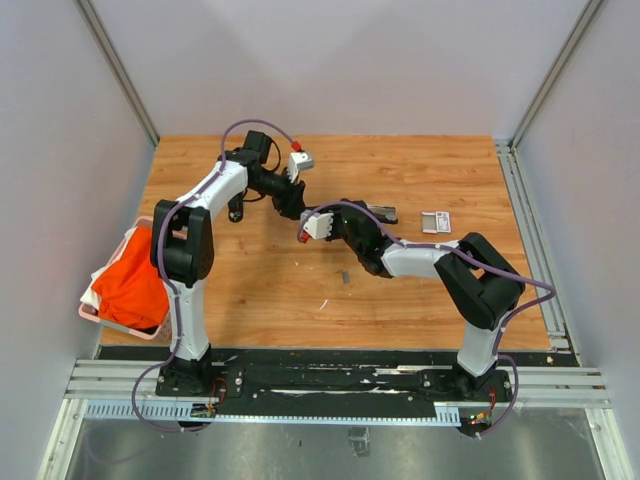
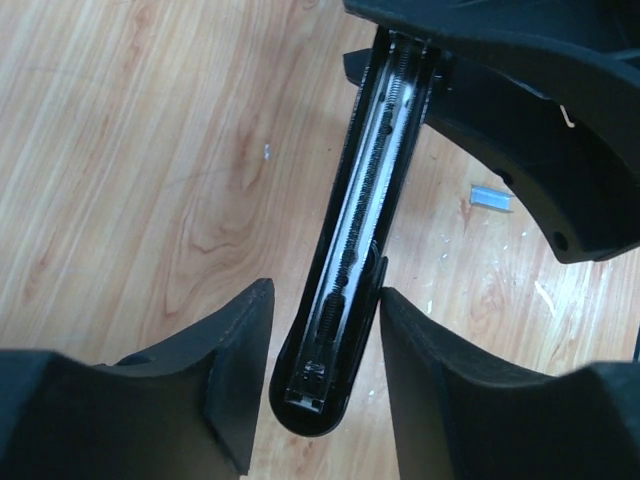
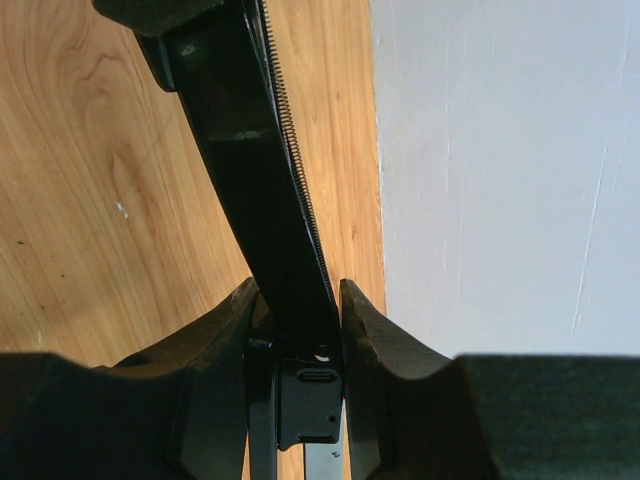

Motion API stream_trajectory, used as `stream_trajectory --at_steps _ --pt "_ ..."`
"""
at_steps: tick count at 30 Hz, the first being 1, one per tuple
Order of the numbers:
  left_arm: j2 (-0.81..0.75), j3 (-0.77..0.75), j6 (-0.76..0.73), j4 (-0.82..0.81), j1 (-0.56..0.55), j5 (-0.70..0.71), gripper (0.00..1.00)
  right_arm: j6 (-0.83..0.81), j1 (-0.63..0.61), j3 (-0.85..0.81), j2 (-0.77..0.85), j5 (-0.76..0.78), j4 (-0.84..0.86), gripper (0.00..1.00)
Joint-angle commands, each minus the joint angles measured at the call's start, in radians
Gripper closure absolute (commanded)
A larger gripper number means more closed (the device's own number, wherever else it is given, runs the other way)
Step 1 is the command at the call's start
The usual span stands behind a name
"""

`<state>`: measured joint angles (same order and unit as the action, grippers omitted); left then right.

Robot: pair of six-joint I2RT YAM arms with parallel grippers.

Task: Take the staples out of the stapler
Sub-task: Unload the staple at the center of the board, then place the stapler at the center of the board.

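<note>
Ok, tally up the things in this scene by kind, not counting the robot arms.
stapler: 1
loose staple strip: 1
small box: 1
basket: 1
orange cloth: 1
Total: 5 that I can make out

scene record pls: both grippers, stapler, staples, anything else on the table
left gripper: around the open magazine end of the stapler; one finger touching, gap at the other
right gripper: shut on stapler
stapler: opened up, spring showing in channel
staples: one loose strip on the table
other: white-and-red box; pink basket with orange cloth
</note>
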<state>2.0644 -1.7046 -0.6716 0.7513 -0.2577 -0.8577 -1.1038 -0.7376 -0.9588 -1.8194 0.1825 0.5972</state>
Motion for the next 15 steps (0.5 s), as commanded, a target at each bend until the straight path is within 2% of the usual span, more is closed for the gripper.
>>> stream_trajectory --at_steps 1,7,12,15 --pt "0.015 -0.033 -0.006 0.013 -0.004 -0.033 0.55 0.003 -0.013 -0.007 0.017 0.005 0.116 0.99" --pt "0.033 -0.038 -0.009 0.020 -0.006 -0.031 0.83 0.007 -0.015 -0.010 -0.016 0.025 0.155 1.00" --pt "0.047 -0.042 -0.008 0.022 -0.008 -0.023 0.99 0.008 -0.023 -0.004 -0.045 0.048 0.197 0.94" --pt "0.052 -0.044 -0.008 0.022 -0.009 -0.009 1.00 0.012 -0.026 -0.008 -0.065 0.060 0.202 0.88"
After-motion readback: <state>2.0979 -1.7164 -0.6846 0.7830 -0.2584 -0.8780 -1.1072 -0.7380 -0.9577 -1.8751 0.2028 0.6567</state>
